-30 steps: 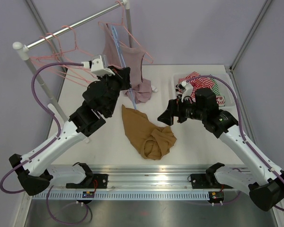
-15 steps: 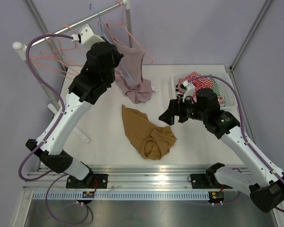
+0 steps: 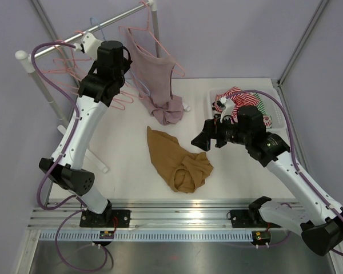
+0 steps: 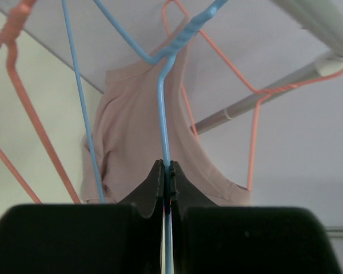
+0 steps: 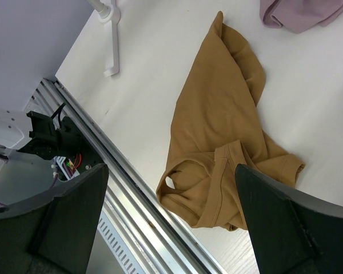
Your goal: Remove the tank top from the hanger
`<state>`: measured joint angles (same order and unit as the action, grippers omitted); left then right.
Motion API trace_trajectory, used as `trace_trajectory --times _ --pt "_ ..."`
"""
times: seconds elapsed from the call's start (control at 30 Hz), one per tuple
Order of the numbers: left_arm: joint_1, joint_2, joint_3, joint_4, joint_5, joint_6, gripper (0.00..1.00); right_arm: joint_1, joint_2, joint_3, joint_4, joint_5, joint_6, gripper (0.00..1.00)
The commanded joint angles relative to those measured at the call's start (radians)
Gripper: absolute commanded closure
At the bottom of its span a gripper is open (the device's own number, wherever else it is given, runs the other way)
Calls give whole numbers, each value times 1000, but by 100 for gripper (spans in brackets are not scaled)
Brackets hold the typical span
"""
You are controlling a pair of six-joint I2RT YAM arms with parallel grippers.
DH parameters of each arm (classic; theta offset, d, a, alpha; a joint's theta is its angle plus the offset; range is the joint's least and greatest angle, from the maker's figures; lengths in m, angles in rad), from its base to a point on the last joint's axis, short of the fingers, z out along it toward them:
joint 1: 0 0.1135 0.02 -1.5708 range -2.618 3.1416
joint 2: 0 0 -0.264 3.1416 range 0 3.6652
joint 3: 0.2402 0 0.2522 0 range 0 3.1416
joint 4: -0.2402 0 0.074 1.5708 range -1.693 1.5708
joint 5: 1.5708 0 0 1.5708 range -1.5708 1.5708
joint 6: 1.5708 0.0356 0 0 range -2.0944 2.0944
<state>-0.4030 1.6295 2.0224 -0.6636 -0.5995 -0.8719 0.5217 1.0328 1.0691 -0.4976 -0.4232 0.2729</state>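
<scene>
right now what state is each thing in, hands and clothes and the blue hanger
left hand: shut on the blue hanger
right hand: open, empty, above the table
blue hanger: gripped by its wire, raised by the rail
tank top: hanging at the rail, hem bunched on the table
brown top: crumpled on the table
striped clothes: heaped in the bin

The tank top (image 3: 158, 77) is dusty pink, one hanger (image 4: 162, 111) blue, the flat garment (image 3: 170, 155) mustard, the cloth (image 3: 248, 101) red-white striped.
</scene>
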Motion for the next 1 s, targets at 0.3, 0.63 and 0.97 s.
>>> trace_trajectory --times 0.3,0.63,0.97 --pt "47 -34 -234 119 92 -87 100 6 65 -31 88 -60 -6 1" --pt "50 -118 -280 179 162 -68 52 87 170 -64 93 187 -18 0" --pt "47 -342 -390 249 256 -12 1 230 375 -22 133 392 -11 1"
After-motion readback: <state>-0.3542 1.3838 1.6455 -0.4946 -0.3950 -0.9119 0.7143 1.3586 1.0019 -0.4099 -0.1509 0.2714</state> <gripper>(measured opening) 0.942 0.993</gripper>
